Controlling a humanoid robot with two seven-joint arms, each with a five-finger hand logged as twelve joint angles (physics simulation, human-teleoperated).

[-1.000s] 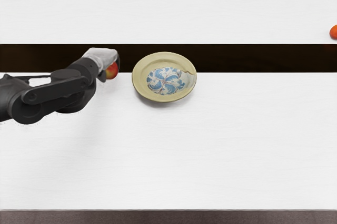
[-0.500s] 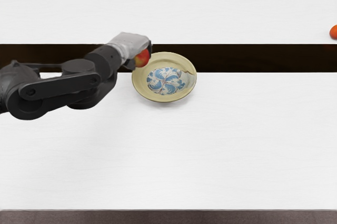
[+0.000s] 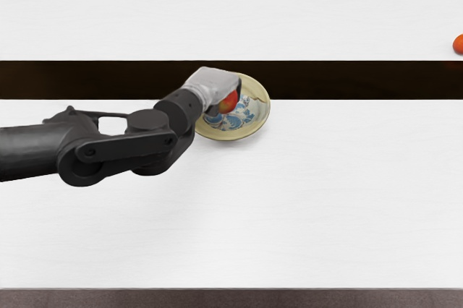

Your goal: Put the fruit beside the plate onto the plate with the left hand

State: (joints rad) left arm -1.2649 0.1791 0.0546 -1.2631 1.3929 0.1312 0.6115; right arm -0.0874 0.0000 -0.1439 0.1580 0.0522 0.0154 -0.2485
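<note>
At ten o'clock over the plate (image 3: pixel 261 108), the left hand (image 3: pixel 214 85) clasps the fruit (image 3: pixel 228 103). Positioned, I'd say, for letting go.

Fruit (image 3: pixel 228 102) in left hand (image 3: pixel 215 85) above plate (image 3: pixel 261 110)

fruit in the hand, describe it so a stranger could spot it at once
On the near white table sits a yellow-rimmed plate with a blue pattern. Over its left part, the left hand is closed around a small red-orange fruit. The other orange fruit lies alone at the far right edge, untouched.
</note>
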